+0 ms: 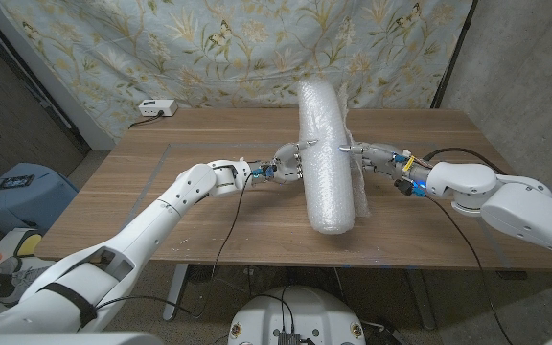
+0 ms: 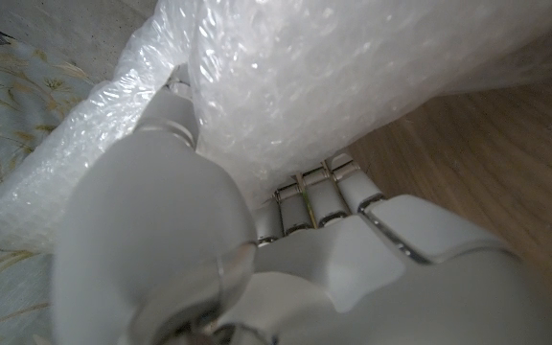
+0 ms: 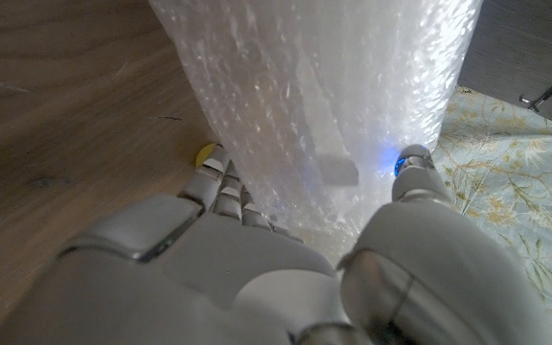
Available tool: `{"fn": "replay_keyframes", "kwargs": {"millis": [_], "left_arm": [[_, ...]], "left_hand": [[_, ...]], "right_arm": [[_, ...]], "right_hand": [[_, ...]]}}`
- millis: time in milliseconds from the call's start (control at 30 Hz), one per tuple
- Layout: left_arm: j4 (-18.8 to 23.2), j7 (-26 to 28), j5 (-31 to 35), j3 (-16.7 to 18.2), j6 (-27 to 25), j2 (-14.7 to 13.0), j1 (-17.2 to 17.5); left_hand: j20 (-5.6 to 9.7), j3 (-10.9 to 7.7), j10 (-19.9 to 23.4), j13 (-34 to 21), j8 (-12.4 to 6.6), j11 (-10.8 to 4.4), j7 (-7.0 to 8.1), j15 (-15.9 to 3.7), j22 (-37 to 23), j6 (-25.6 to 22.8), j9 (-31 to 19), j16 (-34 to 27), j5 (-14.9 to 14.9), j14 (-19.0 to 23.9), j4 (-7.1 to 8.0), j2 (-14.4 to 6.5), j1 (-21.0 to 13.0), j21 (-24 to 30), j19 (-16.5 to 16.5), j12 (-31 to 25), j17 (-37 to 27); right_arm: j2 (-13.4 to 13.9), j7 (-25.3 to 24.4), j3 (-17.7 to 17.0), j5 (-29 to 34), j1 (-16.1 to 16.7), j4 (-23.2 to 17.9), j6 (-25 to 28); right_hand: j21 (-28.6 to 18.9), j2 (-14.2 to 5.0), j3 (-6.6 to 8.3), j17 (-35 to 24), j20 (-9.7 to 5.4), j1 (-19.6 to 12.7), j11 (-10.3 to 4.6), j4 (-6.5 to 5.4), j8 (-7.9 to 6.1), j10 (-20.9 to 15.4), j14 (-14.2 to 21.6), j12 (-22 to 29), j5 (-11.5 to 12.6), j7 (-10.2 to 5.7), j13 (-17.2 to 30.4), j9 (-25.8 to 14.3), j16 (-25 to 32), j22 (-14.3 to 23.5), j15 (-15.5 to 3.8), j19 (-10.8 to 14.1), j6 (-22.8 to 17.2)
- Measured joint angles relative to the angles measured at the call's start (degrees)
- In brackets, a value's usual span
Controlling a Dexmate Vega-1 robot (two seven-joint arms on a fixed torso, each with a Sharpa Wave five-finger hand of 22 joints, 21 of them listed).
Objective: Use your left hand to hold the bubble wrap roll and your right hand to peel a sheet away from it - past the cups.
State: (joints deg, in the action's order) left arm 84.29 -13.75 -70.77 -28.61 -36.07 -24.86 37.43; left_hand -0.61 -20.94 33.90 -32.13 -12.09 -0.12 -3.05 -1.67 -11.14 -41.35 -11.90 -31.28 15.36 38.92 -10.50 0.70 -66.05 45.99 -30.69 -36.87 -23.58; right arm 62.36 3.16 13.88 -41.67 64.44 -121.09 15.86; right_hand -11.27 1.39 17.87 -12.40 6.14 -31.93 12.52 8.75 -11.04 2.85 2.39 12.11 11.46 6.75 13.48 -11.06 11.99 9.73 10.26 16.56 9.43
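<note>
Centrally, wooden counter (image 1: pixel 209 216) spans head view, w/ floral cloth backdrop (image 1: pixel 238 48) hanging behind. Bubble wrap roll (image 1: pixel 326 158) is held up above mid-counter, lengthwise away from robot, near end by front edge, far end raised toward backdrop. Loose sheet edge (image 1: pixel 357 177) sticks out along roll's right side. Left arm (image 1: pixel 142 230) comes in from bottom-left corner, right arm (image 1: pixel 506 196) from right edge; both reach roll at about mid-length. Left hand (image 1: pixel 290 161) presses roll's left flank, grasping it: in left wrist view (image 2: pixel 286 259) thumb lies over plastic, fingers (image 2: pixel 319 192) tucked under, between roll (image 2: pixel 333 77) and wood. Right hand (image 1: pixel 372 158) touches roll's right side at sheet edge. In right wrist view (image 3: pixel 257 268) fingers (image 3: pixel 220 187) sit beneath roll (image 3: pixel 324 96) above counter, thumb up against wrap on other side w/ blue light at tip; hand is spread around wrap, tho whether it grips sheet alone, whole roll or neither can't tell. Small white box (image 1: pixel 157 108) w/ cable sits at counter's far-left corner, well apart from roll.
</note>
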Motion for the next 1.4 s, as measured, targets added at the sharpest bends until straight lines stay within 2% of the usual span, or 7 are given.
{"fn": "replay_keyframes", "kwargs": {"millis": [300, 400, 700, 967, 1333, 1400], "left_arm": [[-0.6, -1.7, 0.4, -0.1, 0.5, 0.1, -0.2], [-0.9, -2.6, 0.6, -0.2, 0.7, 0.1, -0.4], [-2.3, -5.2, 1.2, -0.6, 1.3, 0.6, -1.1], [-3.5, -7.7, 1.7, -1.0, 1.5, 1.0, -1.7], [-4.8, -9.8, 2.1, -1.1, 1.5, 1.4, -2.4], [-4.9, -10.0, 2.1, -1.1, 1.5, 1.4, -2.4]], "left_hand": [[0.31, 0.01, 0.0, 0.0, 0.01, 0.0, 0.01, 0.0, 0.0, 0.0, 0.0, 0.1, 0.7, 0.0, 0.01, 0.0, 0.0, 0.3, 0.3, 0.2, 0.0], [0.31, 0.01, 0.0, 0.0, 0.01, -0.01, 0.01, 0.0, 0.0, 0.0, 0.0, 0.0, 0.7, 0.0, 0.01, -0.1, 0.1, 0.3, 0.3, 0.2, -0.1], [0.31, -0.17, 0.0, 0.0, 0.02, -0.01, 0.02, 0.0, 0.0, 0.0, 0.1, 0.0, 0.7, 0.0, -0.17, -0.1, 0.1, 0.3, 0.3, 0.4, -0.1], [0.11, -0.18, 0.0, 0.0, 0.19, -0.01, 0.02, 0.0, 0.1, 0.0, 0.1, 0.1, 0.7, 0.0, -0.18, -0.1, 0.1, 0.6, 0.5, 0.6, -0.1], [0.11, -0.18, 0.0, -1.3, 0.0, -0.02, -0.21, 0.0, 0.1, -0.2, 0.0, 0.3, 0.6, 0.0, -0.17, -0.1, 0.1, 0.8, 0.5, 0.9, -0.1], [0.11, -0.17, 0.0, -1.3, -0.12, -0.02, -0.21, 0.02, 0.1, -0.2, 0.0, 0.5, 0.6, 0.0, -0.17, -0.1, 0.1, 1.1, 0.5, 0.9, -0.1]], "right_arm": [[0.0, 0.2, 0.8, 0.0, -0.6, 0.9, -0.5], [0.0, 0.2, 1.0, 0.0, -0.8, 1.2, -0.6], [-0.2, -0.5, 1.0, 0.1, -0.6, 2.1, -1.2], [-0.4, -1.7, 0.7, 0.1, -0.4, 3.6, -1.5], [-0.6, -1.9, 0.7, 0.1, -0.8, 4.7, -1.3], [-0.6, -1.6, 0.7, 0.0, -0.9, 4.7, -1.2]], "right_hand": [[-0.4, -0.22, -0.01, 0.0, -0.38, -0.2, -0.17, 0.01, -0.23, -1.4, 1.2, 0.9, 0.0, 0.22, 0.2, 0.0, 0.5, 0.0, -0.58, 1.2, -0.7], [-0.4, -0.54, -0.01, 0.0, -0.29, -0.5, -0.22, 0.01, -0.63, -2.6, 2.1, 1.3, 0.0, 0.15, 0.3, 0.0, 0.8, 0.0, -0.85, 2.2, -1.7], [-1.3, -0.28, -0.02, -0.3, -1.36, -1.8, -0.41, 0.01, -1.28, -6.3, 5.0, 3.1, 0.0, 0.03, 0.8, 0.0, 1.7, 0.0, -2.1, 5.1, -4.8], [-1.3, 0.17, -0.03, -0.3, -1.75, -2.9, -1.09, 0.01, -1.72, -7.6, 6.4, 3.8, 0.0, 0.01, 1.1, 0.0, 2.2, 0.2, -2.52, 7.1, -6.9], [-1.3, 0.14, -0.04, -0.3, -1.54, -3.2, -0.89, 0.02, -1.72, -7.7, 6.5, 3.8, -0.2, 0.01, 1.3, 0.0, 2.2, 0.3, -2.57, 7.3, -7.2], [-1.3, 0.14, -0.04, -0.5, -1.38, -3.2, -0.48, 0.02, -1.45, -7.2, 6.1, 3.8, 0.0, 0.01, 1.3, 0.0, 2.1, 0.3, -2.23, 7.1, -7.2]]}}
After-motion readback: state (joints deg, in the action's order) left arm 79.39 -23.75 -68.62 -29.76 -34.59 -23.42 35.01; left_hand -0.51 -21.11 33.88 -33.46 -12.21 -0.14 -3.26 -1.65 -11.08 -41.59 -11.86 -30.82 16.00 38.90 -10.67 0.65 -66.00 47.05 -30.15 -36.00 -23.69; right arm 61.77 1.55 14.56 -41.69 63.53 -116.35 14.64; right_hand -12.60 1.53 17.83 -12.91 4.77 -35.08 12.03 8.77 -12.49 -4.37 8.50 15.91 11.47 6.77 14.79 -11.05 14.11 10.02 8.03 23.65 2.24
